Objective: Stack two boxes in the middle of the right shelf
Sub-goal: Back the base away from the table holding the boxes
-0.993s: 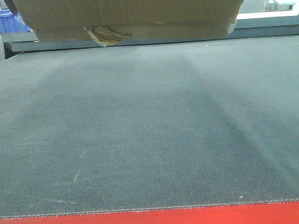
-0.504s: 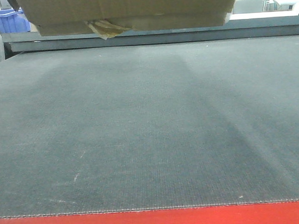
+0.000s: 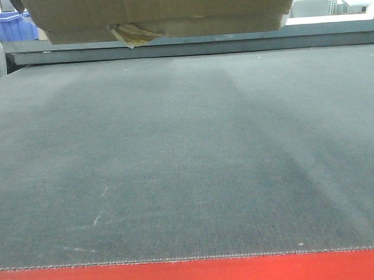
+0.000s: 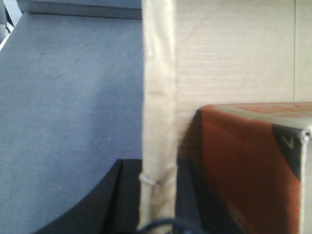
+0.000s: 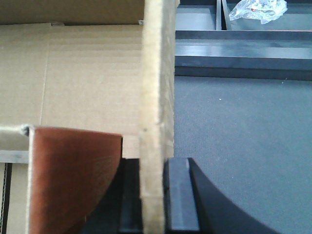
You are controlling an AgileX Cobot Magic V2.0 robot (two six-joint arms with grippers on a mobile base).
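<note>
Left claw [image 4: 157, 200] and right claw [image 5: 155, 192] each tight on a wall of the cardboard box [image 3: 163, 11]

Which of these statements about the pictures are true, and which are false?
1. The cardboard box is held up above the grey platform. True.
2. The platform's near edge is blue. False: it is red.
3. The right gripper clamps a wall of the box. True.
4. The blue bin stands at the far right of the front view. False: it is at the far left, behind the platform.
</note>
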